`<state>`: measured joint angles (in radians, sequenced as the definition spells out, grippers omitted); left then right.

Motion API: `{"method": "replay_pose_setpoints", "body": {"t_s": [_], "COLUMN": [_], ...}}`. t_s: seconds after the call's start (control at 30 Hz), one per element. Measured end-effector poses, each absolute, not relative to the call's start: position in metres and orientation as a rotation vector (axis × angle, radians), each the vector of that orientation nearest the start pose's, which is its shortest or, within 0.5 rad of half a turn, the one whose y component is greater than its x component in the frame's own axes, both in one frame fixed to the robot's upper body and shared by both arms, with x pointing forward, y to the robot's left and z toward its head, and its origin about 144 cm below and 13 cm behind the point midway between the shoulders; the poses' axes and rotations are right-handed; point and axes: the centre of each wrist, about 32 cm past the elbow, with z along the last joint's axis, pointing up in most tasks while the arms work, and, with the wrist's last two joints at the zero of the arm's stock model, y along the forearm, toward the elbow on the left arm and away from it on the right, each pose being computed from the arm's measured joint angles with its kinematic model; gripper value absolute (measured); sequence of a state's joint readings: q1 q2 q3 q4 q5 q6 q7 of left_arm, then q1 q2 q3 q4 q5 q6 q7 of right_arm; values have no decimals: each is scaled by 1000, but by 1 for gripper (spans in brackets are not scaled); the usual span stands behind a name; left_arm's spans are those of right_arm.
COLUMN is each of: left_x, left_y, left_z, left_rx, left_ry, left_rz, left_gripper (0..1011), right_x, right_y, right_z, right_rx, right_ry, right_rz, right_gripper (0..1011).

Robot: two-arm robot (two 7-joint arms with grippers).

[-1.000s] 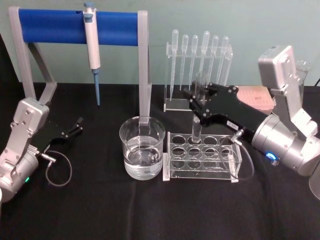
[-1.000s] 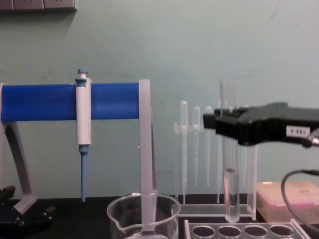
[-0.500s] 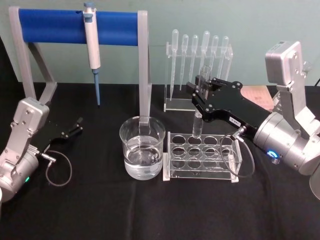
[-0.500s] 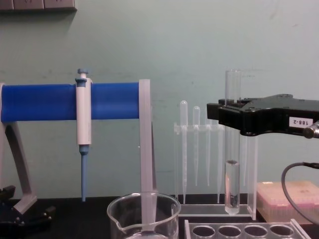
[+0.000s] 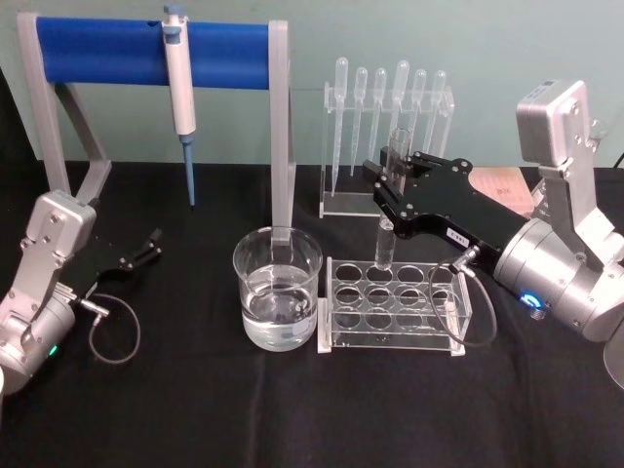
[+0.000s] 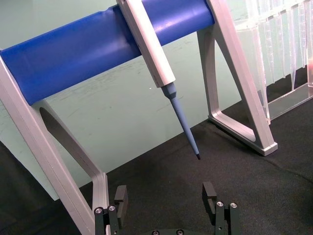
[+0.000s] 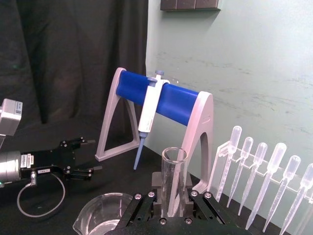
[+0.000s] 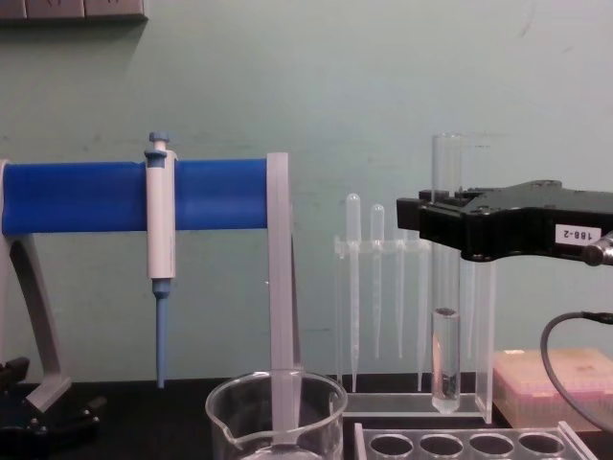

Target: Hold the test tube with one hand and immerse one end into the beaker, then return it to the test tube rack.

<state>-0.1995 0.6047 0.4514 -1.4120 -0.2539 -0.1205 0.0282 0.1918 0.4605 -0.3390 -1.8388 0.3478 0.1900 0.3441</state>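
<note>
The test tube (image 5: pixel 386 244) hangs upright, with my right gripper (image 5: pixel 382 191) shut on its upper half. Its round lower end (image 8: pixel 446 398) sits just above the back row of the clear rack (image 5: pixel 395 304), right of the beaker. The beaker (image 5: pixel 278 291) stands on the black cloth, partly filled with clear liquid. In the right wrist view the tube's open mouth (image 7: pixel 174 159) rises between the fingers of the right gripper (image 7: pixel 171 198), and the beaker (image 7: pixel 100 219) lies lower left. My left gripper (image 5: pixel 151 244) rests open at the far left, and it stands open in the left wrist view (image 6: pixel 165 196).
A blue-barred stand (image 5: pixel 146 54) holding a blue-tipped pipettor (image 5: pixel 179 93) spans the back left, one leg right behind the beaker. A clear holder of plastic pipettes (image 5: pixel 390 127) stands behind the rack. A pink tip box (image 5: pixel 502 190) sits at the back right.
Over the last second my right gripper rose slightly with the tube and turned level. The tube's lower end lifted a little above the rack. The left arm has not moved.
</note>
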Motion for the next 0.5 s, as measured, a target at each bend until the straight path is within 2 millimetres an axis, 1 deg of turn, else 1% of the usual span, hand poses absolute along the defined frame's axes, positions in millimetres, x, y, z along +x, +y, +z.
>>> {"method": "replay_pose_setpoints", "body": {"t_s": [0.5], "left_x": [489], "left_y": [310], "left_z": [1140], "left_rx": [304], "left_ry": [-285], "left_rz": [1248], "left_gripper": [1000], "right_x": [473], "right_y": [-228], "right_z": [1262], "right_rx": [-55], "right_ry": [-180], "right_rz": [-828], "right_gripper": [227]}}
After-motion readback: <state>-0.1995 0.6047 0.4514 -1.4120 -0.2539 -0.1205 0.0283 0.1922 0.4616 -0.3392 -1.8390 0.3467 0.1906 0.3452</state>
